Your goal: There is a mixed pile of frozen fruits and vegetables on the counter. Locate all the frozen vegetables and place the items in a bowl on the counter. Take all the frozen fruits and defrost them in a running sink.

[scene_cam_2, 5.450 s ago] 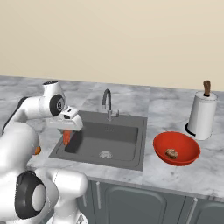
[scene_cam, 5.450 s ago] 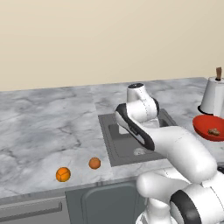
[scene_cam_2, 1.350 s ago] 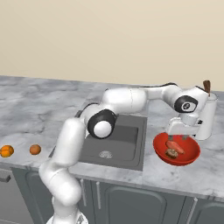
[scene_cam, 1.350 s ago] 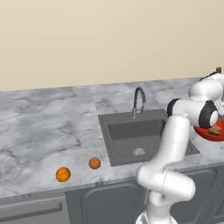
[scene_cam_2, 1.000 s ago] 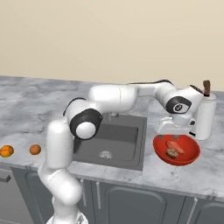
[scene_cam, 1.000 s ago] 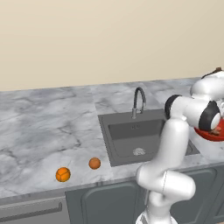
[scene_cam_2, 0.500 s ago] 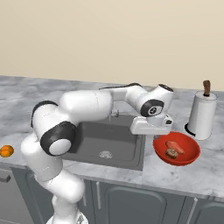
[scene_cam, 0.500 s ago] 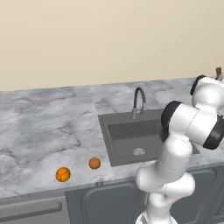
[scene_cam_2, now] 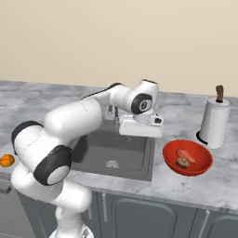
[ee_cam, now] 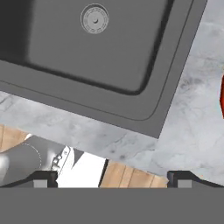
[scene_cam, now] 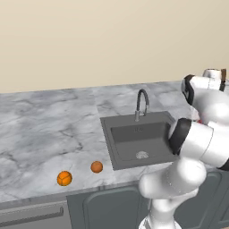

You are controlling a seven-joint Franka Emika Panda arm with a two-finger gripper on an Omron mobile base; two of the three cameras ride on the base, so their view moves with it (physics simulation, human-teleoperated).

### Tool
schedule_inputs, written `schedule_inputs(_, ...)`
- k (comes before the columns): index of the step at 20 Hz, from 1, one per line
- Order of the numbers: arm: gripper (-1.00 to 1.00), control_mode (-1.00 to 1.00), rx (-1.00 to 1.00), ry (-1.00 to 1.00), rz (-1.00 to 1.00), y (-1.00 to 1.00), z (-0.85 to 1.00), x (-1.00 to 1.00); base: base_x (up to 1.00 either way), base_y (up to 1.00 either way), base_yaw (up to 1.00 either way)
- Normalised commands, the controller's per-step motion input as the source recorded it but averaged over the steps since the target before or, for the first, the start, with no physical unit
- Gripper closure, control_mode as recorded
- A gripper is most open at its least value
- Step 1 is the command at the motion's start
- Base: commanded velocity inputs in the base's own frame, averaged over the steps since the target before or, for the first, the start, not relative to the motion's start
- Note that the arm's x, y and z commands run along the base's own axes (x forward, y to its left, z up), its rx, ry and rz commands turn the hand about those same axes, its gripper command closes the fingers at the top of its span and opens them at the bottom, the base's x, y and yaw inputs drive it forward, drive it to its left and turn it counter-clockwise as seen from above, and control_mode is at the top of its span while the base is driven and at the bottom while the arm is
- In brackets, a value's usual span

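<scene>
Now, my gripper (scene_cam_2: 139, 131): jaws spread wide and holding nothing, hanging above the right front corner of the sink, between the faucet and the bowl
Fingertips (ee_cam: 43, 178): 2 dark tips far apart at the bottom of the hand view, looking down on the sink's corner and the counter edge beside it
Bowl (scene_cam_2: 201, 168): wide, shallow and red, on the counter just right of the sink; a sliver of its red rim shows at the right edge of the hand view
Sweet potato piece (scene_cam_2: 185, 155): reddish oblong, lying inside the bowl toward the back
Mushroom (scene_cam_2: 181, 163): brown-beige lump inside the bowl, just in front of the sweet potato piece and touching or nearly touching it
Plain orange ball (scene_cam: 96, 167): on the counter near the front edge, left of the sink
Orange ball with dark lines (scene_cam: 64, 178): on the counter left of the plain one, apart from it and closer to the front edge; it also sits at the far left of the right base view
Sink (scene_cam: 125, 136): dark grey basin with a round metal drain (ee_cam: 95, 18) in its floor
Faucet (scene_cam: 142, 103): curved and grey, standing at the back rim of the sink; I cannot tell whether water runs
Counter (scene_cam: 44, 129): grey-and-white marble over dark cabinets
Paper towel roll (scene_cam_2: 214, 122): white cylinder with a brown knob, upright behind the bowl to its right
</scene>
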Motion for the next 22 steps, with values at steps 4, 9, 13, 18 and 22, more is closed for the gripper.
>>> schedule_inputs(4,-1.00,-1.00,-0.03,0.01,0.00,1.00,-0.05,-0.41,0.00,0.00,0.00)
schedule_inputs(9,-1.00,-1.00,-0.01,0.06,0.00,0.96,0.00,-0.59,0.00,0.00,0.00)
schedule_inputs(13,-1.00,-1.00,0.00,0.06,0.00,1.00,-0.01,-0.51,0.00,0.00,0.00)
schedule_inputs(18,-1.00,-1.00,0.00,0.01,0.06,1.00,-0.10,-0.53,0.00,0.00,0.00)
schedule_inputs(22,-1.00,-1.00,0.00,-0.01,0.04,1.00,-0.23,-0.40,0.00,0.00,0.00)
